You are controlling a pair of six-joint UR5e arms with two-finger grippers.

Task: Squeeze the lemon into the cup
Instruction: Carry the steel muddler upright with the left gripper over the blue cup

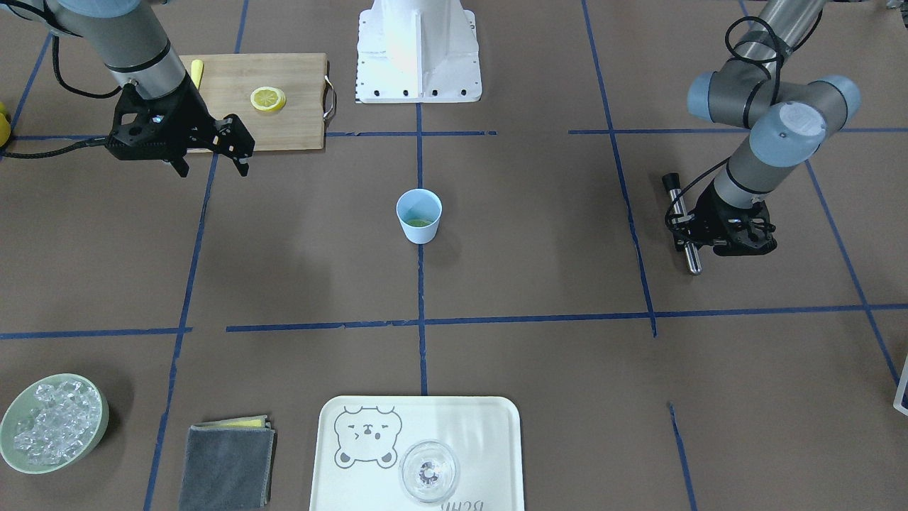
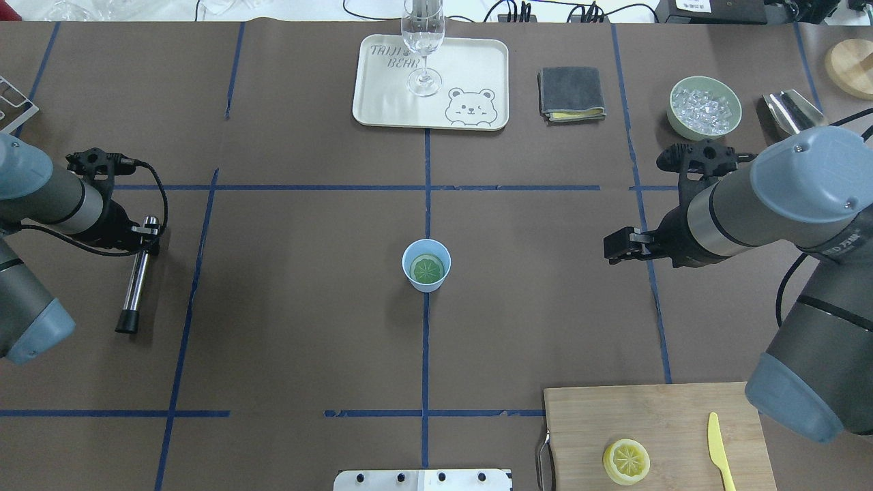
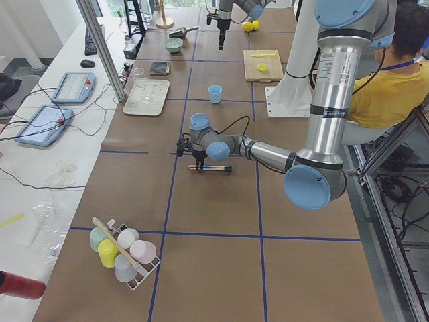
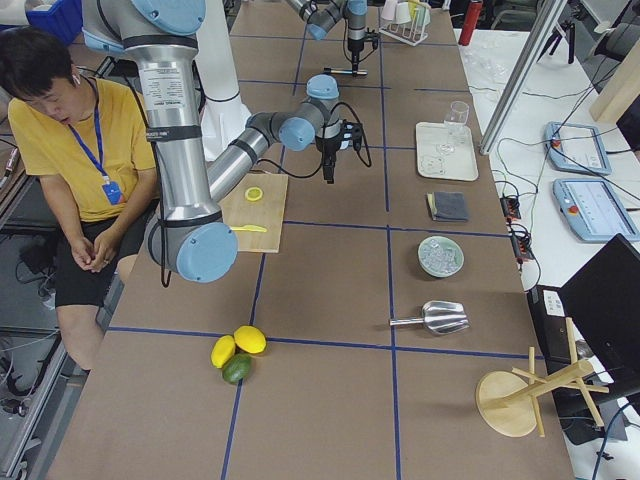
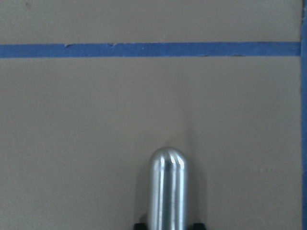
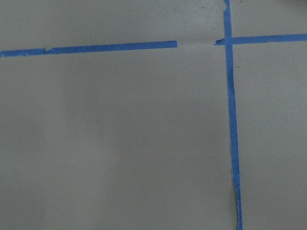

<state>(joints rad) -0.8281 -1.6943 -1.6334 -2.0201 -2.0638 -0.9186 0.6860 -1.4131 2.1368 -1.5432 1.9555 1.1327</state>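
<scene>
Lying cut face up on the wooden board (image 2: 655,416), the lemon (image 2: 626,461) sat well apart from the cup (image 2: 426,265), on its robot-right side and nearer the base. Being round and set flat, it offered you no long axis. The yellow knife (image 2: 716,440) lay beside it, farther from the cup. The cup stood upright, mouth up, with only taped table (image 2: 307,307) between it and the right gripper (image 1: 213,169), which hung spread wide and empty. The left gripper (image 2: 146,239), well to the cup's left, was clamped on a steel muddler (image 2: 136,283). Beyond the cup you had a tray (image 2: 382,102) bearing a glass (image 2: 424,41), a folded cloth (image 2: 571,93) and an ice bowl (image 2: 672,109). The overhead and front views showed you the green slice (image 2: 428,269) inside the cup. Neither wrist view showed cup or lemon.
</scene>
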